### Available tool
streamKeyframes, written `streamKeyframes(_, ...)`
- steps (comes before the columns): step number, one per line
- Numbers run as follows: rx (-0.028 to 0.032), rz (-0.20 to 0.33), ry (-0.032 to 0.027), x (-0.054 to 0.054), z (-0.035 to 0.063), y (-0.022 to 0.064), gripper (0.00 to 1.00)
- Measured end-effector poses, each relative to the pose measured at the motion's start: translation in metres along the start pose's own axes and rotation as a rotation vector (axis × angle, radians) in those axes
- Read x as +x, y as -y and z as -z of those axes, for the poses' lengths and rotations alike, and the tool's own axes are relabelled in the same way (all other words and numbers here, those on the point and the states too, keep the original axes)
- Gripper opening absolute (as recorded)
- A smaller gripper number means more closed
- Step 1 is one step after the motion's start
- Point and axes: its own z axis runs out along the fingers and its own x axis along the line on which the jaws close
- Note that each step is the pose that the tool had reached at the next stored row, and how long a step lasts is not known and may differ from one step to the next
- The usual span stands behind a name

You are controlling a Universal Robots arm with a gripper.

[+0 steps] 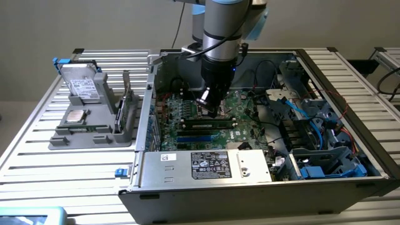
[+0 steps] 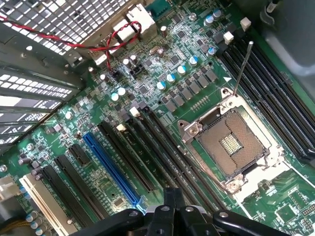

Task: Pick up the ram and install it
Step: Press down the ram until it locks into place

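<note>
The gripper (image 1: 211,112) hovers low over the motherboard (image 1: 240,105), above the seated ram (image 1: 208,125); its fingers grip nothing. Keep any descent square to the slot.

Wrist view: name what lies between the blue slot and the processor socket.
In the wrist view, several long black slots run side by side between the blue slot and the processor socket.
</note>
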Motion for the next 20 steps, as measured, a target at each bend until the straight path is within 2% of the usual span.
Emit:
streamKeyframes(6,0.0122,-0.057,-0.0101,0.0000,0.0000,0.0000,0.11)
streamKeyframes(10,0.0210,-0.093,-0.0140,0.0000,0.0000,0.0000,0.11)
streamKeyframes(14,0.0256,-0.133,-0.0140,0.0000,0.0000,0.0000,0.11)
streamKeyframes(20,0.0267,-0.201,-0.0112,0.0000,0.0000,0.0000,0.11)
